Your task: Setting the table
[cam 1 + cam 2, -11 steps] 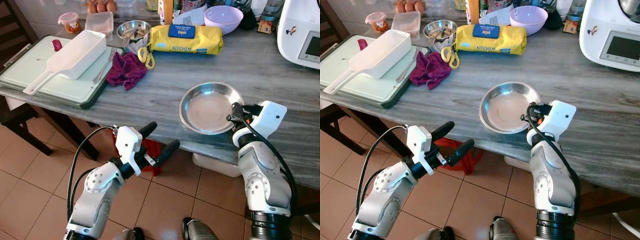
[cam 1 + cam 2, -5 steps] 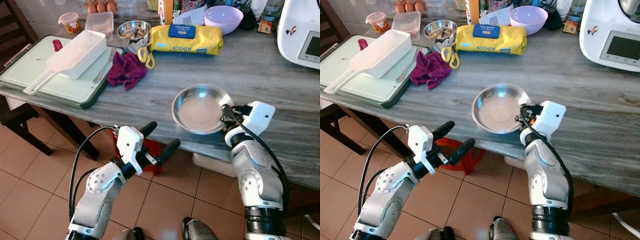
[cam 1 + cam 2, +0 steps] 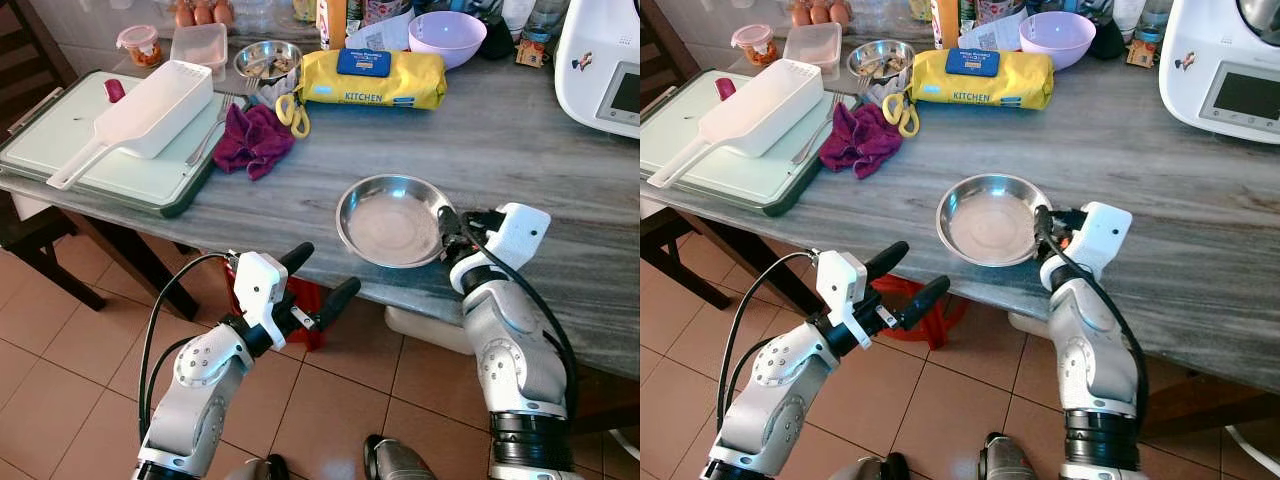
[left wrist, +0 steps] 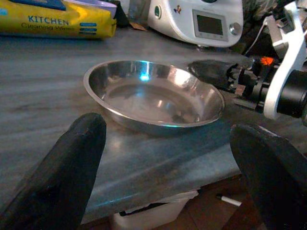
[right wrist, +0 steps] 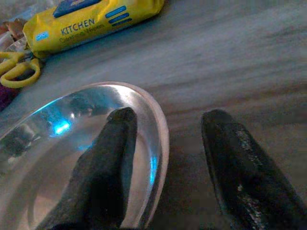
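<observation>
Two head views give you the same layout. A round, shallow steel plate, smooth and reflective, lies on the grey wood-grain table close to its near edge. Your right gripper sits at the plate's right rim, fingers spread with the rim between them, not pinching. Bare tabletop lies behind the plate and to both sides. Farther back: a yellow kitchen pack, a lilac bowl, a crumpled maroon cloth, yellow-handled scissors. On the left, a white rectangular strainer lies on a pale tray. A white appliance is cut off at the right edge. Your left gripper is just off the near table edge over tiled floor, fingers parted, holding nothing.

Left wrist view: two blunt black fingers, blurred, well apart. Between them you see the plate, slightly tilted in perspective, and the right gripper at its right rim. The table edge runs just below the plate.

Right wrist view: one matte black finger is inside the plate's bowl, the other outside on the table. Contact with the rim is hard to make out. Finger bases are cut off.
</observation>
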Controlling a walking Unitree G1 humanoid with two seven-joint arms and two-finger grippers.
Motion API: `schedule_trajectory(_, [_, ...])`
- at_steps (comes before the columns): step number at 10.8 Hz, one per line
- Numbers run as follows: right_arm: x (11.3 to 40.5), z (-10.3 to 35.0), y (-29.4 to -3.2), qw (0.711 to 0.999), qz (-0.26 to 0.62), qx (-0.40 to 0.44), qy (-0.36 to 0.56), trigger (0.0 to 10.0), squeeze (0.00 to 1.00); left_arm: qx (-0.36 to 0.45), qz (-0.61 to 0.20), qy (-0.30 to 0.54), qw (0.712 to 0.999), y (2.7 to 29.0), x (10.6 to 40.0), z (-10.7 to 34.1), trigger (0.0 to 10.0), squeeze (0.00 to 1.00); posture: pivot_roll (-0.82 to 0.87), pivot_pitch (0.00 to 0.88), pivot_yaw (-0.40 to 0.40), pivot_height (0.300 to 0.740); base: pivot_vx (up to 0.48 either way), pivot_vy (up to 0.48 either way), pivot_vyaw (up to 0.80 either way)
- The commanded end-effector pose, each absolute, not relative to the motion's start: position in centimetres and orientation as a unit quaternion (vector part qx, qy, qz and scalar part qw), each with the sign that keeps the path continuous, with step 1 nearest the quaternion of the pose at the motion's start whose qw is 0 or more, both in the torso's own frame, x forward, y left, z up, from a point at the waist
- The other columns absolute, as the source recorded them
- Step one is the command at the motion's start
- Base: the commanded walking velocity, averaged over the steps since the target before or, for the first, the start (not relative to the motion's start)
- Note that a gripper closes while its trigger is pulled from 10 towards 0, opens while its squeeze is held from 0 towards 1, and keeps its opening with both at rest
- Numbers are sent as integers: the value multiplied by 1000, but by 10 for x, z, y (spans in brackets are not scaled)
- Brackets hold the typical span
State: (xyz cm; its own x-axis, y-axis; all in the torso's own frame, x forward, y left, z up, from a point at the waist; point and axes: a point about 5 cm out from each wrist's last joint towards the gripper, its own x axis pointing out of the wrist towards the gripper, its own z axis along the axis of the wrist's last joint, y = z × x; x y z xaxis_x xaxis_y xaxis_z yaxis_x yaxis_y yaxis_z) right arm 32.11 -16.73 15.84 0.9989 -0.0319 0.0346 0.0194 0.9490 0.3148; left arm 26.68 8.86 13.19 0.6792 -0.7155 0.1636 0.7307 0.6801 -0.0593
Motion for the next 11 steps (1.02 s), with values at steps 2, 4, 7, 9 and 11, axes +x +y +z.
schedule_trajectory(2, [317,164,-175,986,-20,159,-35,10000,1000,-56,-393,-58,916,89,266,128,10000,0,-205,197,60,740,0,0,0])
schedule_trajectory(4, [316,168,-174,986,-18,159,-43,10000,1000,-57,-393,-59,916,88,266,129,10000,0,-207,197,61,740,0,0,0])
schedule_trajectory(7, [313,172,-173,985,-19,167,-49,10000,1000,-58,-393,-60,916,88,267,129,10000,0,-208,196,65,740,0,0,0])
schedule_trajectory(9, [312,173,-175,984,-21,168,-50,10000,1000,-57,-395,-60,915,87,267,130,10000,0,-210,196,67,740,0,0,0])
schedule_trajectory(11, [312,172,-174,984,-26,169,-50,10000,1000,-55,-395,-64,915,86,269,133,10000,0,-202,188,71,740,0,0,0])
